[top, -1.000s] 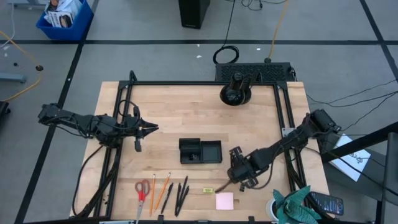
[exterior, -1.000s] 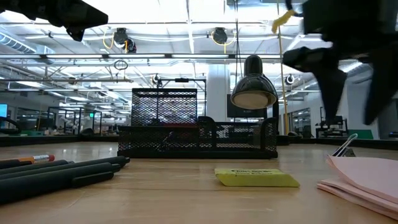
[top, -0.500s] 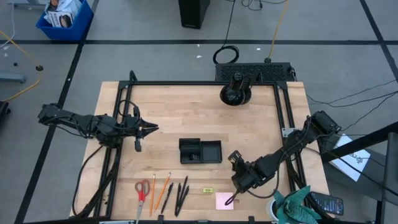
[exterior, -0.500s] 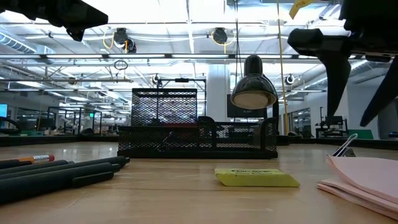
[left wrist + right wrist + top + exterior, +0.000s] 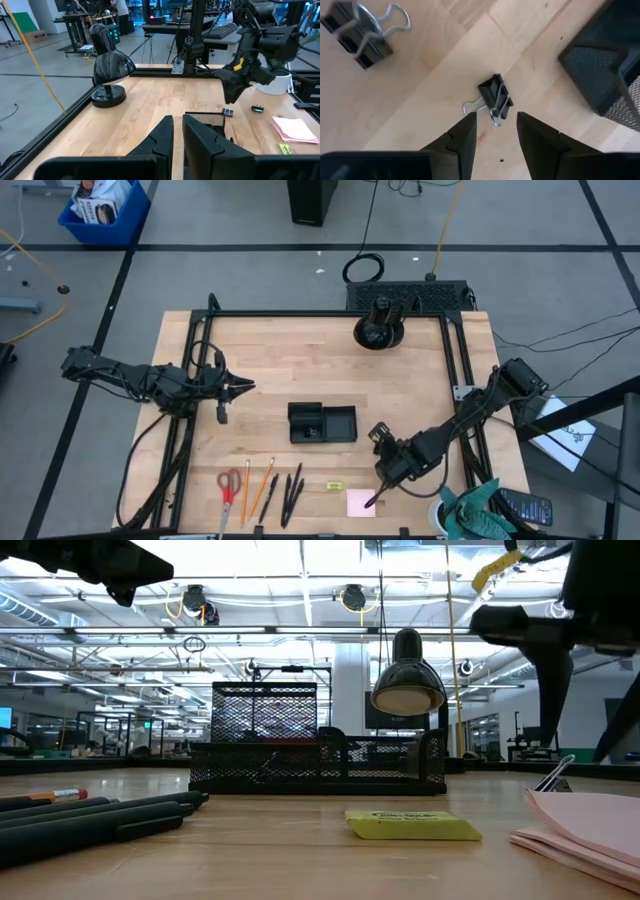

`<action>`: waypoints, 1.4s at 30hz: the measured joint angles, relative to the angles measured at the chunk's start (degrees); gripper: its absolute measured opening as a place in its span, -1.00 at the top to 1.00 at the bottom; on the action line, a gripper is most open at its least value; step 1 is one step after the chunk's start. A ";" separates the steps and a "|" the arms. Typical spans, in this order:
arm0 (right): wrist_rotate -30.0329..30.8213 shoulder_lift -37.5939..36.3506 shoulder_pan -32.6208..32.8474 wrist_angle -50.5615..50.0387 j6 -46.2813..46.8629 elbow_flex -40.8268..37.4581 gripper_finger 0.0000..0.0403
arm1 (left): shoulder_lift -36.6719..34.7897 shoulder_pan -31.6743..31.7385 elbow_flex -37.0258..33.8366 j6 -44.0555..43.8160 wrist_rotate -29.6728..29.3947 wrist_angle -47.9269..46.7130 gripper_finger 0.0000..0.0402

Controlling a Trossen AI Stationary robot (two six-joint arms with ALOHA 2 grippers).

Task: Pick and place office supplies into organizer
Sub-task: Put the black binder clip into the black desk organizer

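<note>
Overhead, the right gripper [image 5: 493,131] hung with fingers [image 5: 461,137] parted around nothing, a small binder clip [image 5: 495,98] lying just beyond them; the left gripper [image 5: 178,131] waited almost closed, empty.

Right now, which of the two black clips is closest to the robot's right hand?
The smaller-looking binder clip lying just ahead of the right hand, between its open fingertips. The other clip lies farther off to one side, near the picture's corner.

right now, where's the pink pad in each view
high: pad at the table's bottom edge, right of centre.
low: pad far right, foreground.
left wrist: pad at the far right.
right wrist: not in it.
landmark: the organizer, in all four views.
</note>
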 joint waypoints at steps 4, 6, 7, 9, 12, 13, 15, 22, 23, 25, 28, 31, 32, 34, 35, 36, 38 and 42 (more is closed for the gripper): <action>2.90 0.00 0.00 1.59 -0.25 -1.69 0.39 | 0.00 0.00 0.00 0.00 0.00 0.02 0.77; 2.90 0.00 0.00 2.05 -0.36 -1.96 0.41 | 0.02 0.00 0.00 0.00 0.00 0.02 0.77; 2.83 0.00 0.00 2.33 -0.31 -2.01 0.43 | 0.02 0.00 0.00 0.00 0.00 0.02 0.77; 2.79 0.00 0.00 3.28 -0.31 -2.01 0.47 | 0.00 0.00 0.00 0.00 0.00 0.02 0.77; 2.04 0.00 -0.02 4.16 -0.26 -1.98 0.55 | 0.01 0.00 0.00 0.00 0.00 0.02 0.77; 1.31 0.00 -0.02 4.49 -0.25 -1.98 0.58 | 0.01 0.00 0.00 0.00 0.00 0.03 0.77; 0.00 0.00 -0.02 4.74 -0.11 -1.98 0.65 | 0.02 0.00 0.00 0.00 0.00 0.04 0.77; -0.11 -0.08 -0.11 4.35 3.59 -2.84 0.95 | 0.00 0.00 0.00 -0.06 0.00 0.06 0.77; -0.11 -0.11 -0.11 4.42 3.96 -2.84 0.97 | 0.01 0.00 0.00 -0.08 0.00 0.07 0.77; 0.04 -0.11 -0.13 4.52 5.01 -2.84 0.97 | 0.02 0.00 0.00 -0.09 0.00 0.07 0.77; 0.08 -0.11 -0.15 4.38 6.39 -2.84 0.98 | 0.02 0.00 0.00 -0.11 0.00 0.09 0.77; 0.24 -0.11 -0.13 4.14 7.50 -2.21 0.99 | 0.00 0.00 0.00 -0.17 0.00 0.11 0.77; 0.65 -0.07 -0.13 4.02 7.67 -1.65 0.99 | 0.02 0.00 0.00 -0.19 0.00 0.09 0.77; 2.07 0.02 -0.13 3.99 7.47 0.14 1.00 | 0.01 0.00 0.00 -0.31 0.00 0.12 0.77; 2.77 0.02 -0.13 3.90 7.46 1.39 1.00 | 0.01 0.00 0.00 -0.33 0.00 0.11 0.77; 3.11 0.02 -0.13 3.67 7.21 2.76 1.00 | 0.02 0.00 0.00 -0.33 0.00 0.11 0.77; 4.58 0.00 -0.13 3.34 6.93 5.32 1.00 | 0.02 0.00 0.00 -0.40 0.00 0.13 0.77; 9.21 0.00 -0.59 6.76 6.56 9.51 1.00 | 0.00 0.00 0.00 -0.50 0.00 0.13 0.77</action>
